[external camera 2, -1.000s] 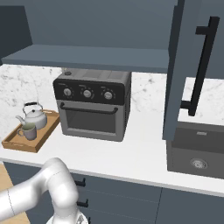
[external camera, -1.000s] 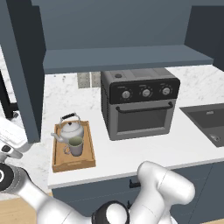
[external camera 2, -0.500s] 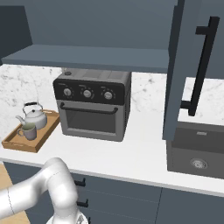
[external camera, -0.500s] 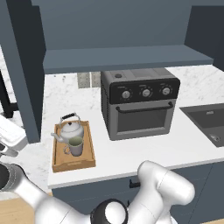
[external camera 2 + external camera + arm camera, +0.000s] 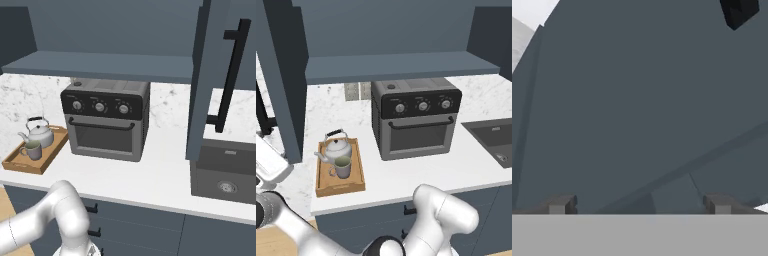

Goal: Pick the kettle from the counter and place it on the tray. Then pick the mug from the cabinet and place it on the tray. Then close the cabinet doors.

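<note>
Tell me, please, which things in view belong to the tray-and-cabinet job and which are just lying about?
Part of the job:
kettle, on the tray
mug, on the tray beside the kettle
cabinet with its shelf
cabinet doors, standing open
counter
gripper, open, facing a slate-blue panel

Just there:
black oven
sink
drawers

Lighting is even, diffuse and moderately bright across both base views, with no discernible single source. The white bench (image 5: 406,175) reads brightest, without glare. The cabinet (image 5: 396,35) interior is dim and flat. Soft shadow lies beneath the oven (image 5: 107,122) and the open door (image 5: 210,80). Rendering is slightly soft, edges undistorted. The hand view is dark, low-contrast slate.
</note>
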